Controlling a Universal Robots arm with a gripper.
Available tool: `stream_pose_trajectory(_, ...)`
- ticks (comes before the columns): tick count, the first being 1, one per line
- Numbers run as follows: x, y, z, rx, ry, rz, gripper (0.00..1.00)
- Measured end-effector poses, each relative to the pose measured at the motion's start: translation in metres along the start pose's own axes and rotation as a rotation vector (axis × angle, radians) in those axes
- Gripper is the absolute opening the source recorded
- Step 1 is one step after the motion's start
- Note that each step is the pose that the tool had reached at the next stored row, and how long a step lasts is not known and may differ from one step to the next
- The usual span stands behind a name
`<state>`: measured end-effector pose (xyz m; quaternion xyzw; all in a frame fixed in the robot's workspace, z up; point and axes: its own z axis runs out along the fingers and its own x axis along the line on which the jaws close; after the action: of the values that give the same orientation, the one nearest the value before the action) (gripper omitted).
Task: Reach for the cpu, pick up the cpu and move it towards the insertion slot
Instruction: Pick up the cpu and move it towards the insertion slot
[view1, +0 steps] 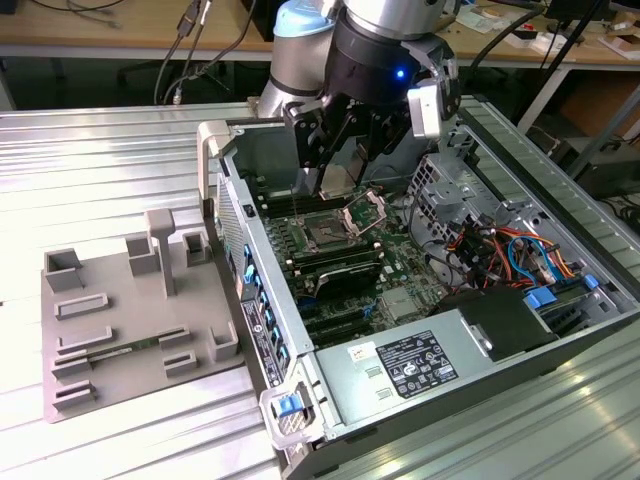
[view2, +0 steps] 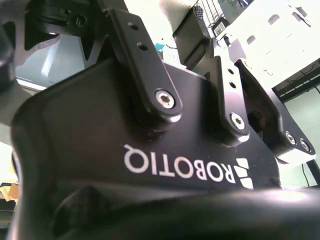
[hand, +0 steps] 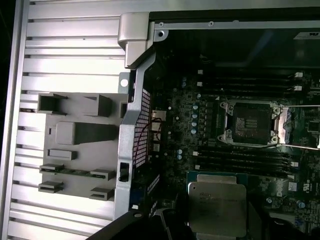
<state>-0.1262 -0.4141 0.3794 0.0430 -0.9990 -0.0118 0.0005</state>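
the claw (view1: 338, 180) pinches the cpu (hand: 217, 202) above the motherboard, near the open insertion slot (hand: 248, 123); seating remains.

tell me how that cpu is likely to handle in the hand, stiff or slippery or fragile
The cpu looks like a thin flat plate with a smooth silvery lid, so it is probably rigid and light, but could slip in a loose grip. In the exterior view it hangs from the hand above the insertion slot; its thin edges probably offer little to hold.
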Motion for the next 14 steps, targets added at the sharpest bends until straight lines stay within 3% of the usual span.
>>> stream_pose_trajectory(14,-0.01,-0.0009,0.0012,0.0016,0.0001,0.0,0.55)
